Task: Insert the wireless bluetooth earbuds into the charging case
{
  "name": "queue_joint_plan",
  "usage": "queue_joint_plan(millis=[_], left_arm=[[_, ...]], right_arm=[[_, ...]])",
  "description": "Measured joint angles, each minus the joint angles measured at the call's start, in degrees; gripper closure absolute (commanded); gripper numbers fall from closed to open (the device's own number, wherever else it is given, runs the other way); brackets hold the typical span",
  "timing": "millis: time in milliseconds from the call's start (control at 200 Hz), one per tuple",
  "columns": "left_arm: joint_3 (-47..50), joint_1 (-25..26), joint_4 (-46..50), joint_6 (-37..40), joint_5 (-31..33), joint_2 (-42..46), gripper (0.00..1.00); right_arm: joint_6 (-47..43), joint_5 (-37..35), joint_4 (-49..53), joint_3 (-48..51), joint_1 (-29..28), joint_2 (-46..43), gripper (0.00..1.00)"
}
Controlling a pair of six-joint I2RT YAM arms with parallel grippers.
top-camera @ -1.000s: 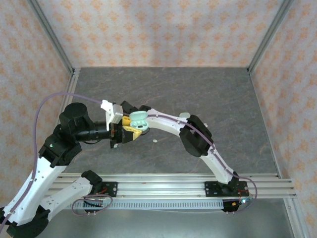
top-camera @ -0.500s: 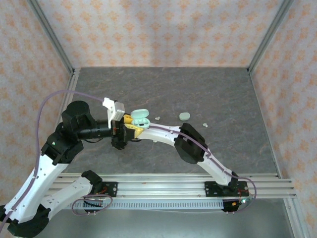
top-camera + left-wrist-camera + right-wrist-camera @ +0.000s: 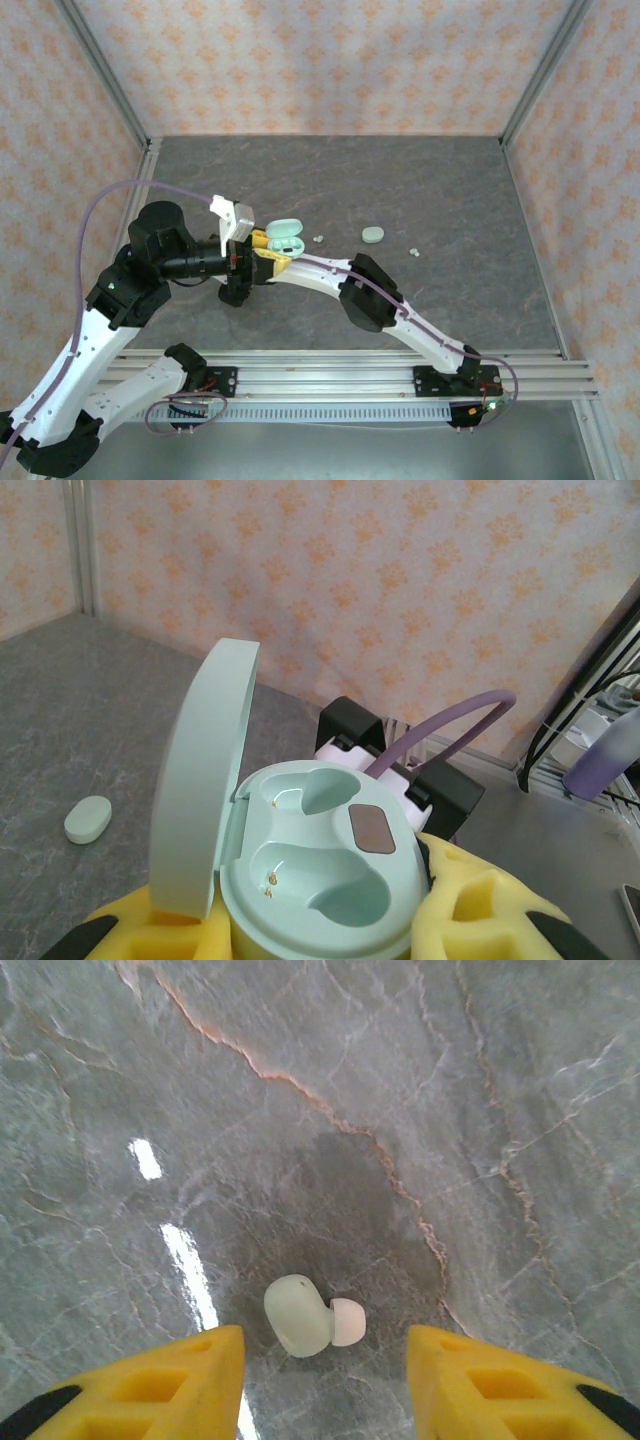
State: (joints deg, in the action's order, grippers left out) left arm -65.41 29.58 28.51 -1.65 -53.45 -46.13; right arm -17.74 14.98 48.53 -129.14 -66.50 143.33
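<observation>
Pale-mint plastic earbud (image 3: pixel 300 1328), whitish tip: lies on grey marbled tabletop (image 3: pixel 450 1110), untouched, between the spread yellow fingers (image 3: pixel 150 1380) of the right gripper (image 3: pixel 322 1350). Probably featherlight, hard, slick, apt to roll; pinch across its rounded body. Left gripper (image 3: pixel 320 930) clamps open mint charging case (image 3: pixel 330 865), sockets empty.

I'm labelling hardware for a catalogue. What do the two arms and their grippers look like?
Both arms have white shell links and bulky black joint housings: left arm, right arm. A lilac cable loops along the left arm; another runs down the right. Each gripper has yellow, cut-out fingers with black patches: left gripper, right gripper.
</observation>
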Motion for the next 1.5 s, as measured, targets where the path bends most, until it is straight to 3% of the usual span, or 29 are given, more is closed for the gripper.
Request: queue_joint_plan(millis=[726, 1096, 1286, 1496], left_arm=[[0.0, 0.0, -0.9, 0.0, 0.0, -0.5, 1.0], [0.0, 0.0, -0.9, 0.0, 0.0, -0.5, 1.0], [0.0, 0.0, -0.9, 0.0, 0.0, -0.5, 1.0], [0.0, 0.0, -0.9, 0.0, 0.0, -0.5, 1.0]], right_arm=[[-1.6, 0.3, 1.6, -3.6, 0.0, 3.3, 0.5], [0.9, -0.6, 1.8, -4.1, 0.0, 3.6, 0.69], [7.3, 2.2, 1.1, -3.0, 1.7, 3.1, 0.76], [16.7, 5.2, -1.6, 5.9, 5.6, -1.9, 0.77]])
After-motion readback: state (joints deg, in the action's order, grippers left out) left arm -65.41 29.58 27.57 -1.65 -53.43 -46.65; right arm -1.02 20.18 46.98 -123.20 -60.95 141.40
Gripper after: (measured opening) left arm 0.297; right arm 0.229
